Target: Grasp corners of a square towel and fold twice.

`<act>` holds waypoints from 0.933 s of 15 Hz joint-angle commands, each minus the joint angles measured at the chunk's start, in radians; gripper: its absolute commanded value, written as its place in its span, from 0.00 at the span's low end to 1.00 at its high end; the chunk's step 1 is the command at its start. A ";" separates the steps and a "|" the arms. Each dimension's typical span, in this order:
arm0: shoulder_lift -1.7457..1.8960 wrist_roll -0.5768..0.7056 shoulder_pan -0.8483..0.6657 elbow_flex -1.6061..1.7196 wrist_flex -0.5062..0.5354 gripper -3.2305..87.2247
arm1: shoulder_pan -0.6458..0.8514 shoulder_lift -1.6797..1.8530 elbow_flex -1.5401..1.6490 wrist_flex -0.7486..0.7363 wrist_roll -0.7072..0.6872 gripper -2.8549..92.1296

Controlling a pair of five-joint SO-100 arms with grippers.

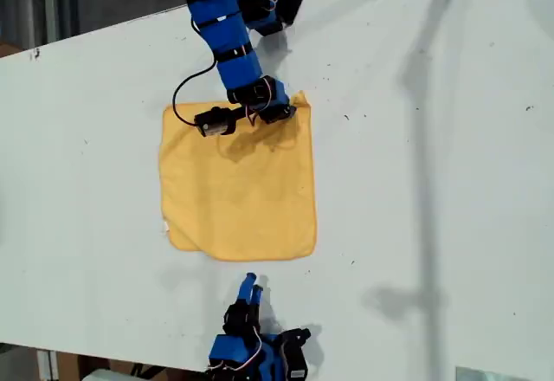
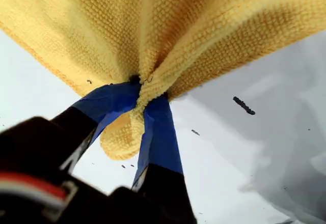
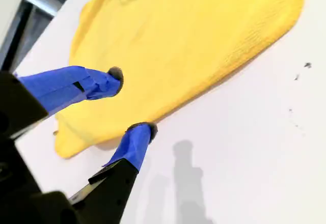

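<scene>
My first gripper [image 2: 145, 94] was clamped on a corner [image 2: 122, 140] of the square towel [image 1: 238, 182], the blue jaws pinching the cloth so that it bunched into folds above them and a rounded hemmed tip stuck out below. In the exterior view that arm reached down from the top edge, and the gripper sat at the towel's far edge, near its corner toward the exterior view's right, which was rucked up slightly. My second gripper [image 3: 133, 102] stood wide, its two blue fingertips apart with nothing between them, hanging just off the near edge of the towel; I could not tell whether one tip touched the cloth. In the exterior view that arm sat at the bottom, its gripper a little short of the towel's near hem. The towel otherwise lay flat on the white table [image 1: 433, 182], with a small white tag [image 1: 164, 227] on its edge toward the exterior view's left.
</scene>
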 commanded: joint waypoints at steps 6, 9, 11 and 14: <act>-1.209 -0.170 0.299 -0.623 -0.239 0.30 | -0.009 0.049 0.034 -0.023 0.002 0.03; -1.361 -0.206 0.318 -0.618 -0.367 0.30 | -0.014 0.063 0.044 -0.031 0.002 0.03; -1.517 -0.202 0.327 -0.704 -0.414 0.30 | -0.011 0.063 0.044 -0.034 -0.005 0.03; -1.740 -0.184 0.318 -0.853 -0.426 0.20 | -0.015 0.063 0.044 -0.034 -0.006 0.03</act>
